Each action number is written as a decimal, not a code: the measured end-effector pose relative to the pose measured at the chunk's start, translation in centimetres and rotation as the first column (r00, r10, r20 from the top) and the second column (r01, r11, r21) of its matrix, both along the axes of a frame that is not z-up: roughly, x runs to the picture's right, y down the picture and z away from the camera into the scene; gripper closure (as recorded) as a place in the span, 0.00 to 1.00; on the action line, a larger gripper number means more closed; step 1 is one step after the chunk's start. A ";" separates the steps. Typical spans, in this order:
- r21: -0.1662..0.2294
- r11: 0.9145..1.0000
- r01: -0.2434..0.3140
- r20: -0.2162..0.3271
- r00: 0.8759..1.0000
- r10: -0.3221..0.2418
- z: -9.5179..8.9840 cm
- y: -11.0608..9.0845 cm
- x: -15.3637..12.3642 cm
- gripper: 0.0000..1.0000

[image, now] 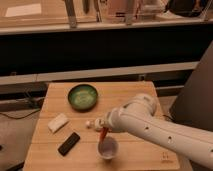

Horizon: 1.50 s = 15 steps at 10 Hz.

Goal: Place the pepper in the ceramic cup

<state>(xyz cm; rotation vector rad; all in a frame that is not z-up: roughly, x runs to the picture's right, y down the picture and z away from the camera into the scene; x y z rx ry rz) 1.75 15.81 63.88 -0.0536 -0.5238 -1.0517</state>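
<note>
The wooden table (135, 95) had the gripper (102, 125) hanging right over the white cup (107, 148) near its front edge, pinched shut on the pepper (103, 134) so the red tip dangled just above the rim. Looked like the drop-off step to me; next it'd just need to let go over the opening. The cup looked empty inside, same as the green bowl (82, 96) farther back.

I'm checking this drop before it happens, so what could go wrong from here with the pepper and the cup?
1. The pepper hangs from the gripper over the far-left rim of the ceramic cup, not its middle; released now, it may catch the rim and fall onto the table.
2. The cup is small and looks light, so a slightly lower move could nudge or tip it.
3. The small white object sits close beside the gripper and could get bumped.
</note>
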 end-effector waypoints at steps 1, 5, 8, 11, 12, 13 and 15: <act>0.005 1.000 -0.003 0.008 1.000 0.003 0.0 0.0 0.3 0.99; -0.002 1.000 -0.024 0.010 1.000 0.024 0.2 0.4 0.5 0.99; -0.074 0.995 -0.066 -0.001 0.998 0.066 0.3 0.8 0.6 0.99; -0.199 0.973 -0.118 0.013 0.992 0.123 0.2 1.1 0.6 0.99; -0.229 0.964 -0.132 0.018 0.990 0.140 0.1 1.2 0.7 0.99; -0.259 0.955 -0.146 0.024 0.987 0.157 -0.1 1.4 0.7 0.99; -0.308 0.938 -0.160 0.041 0.983 0.181 -0.2 1.7 0.5 0.99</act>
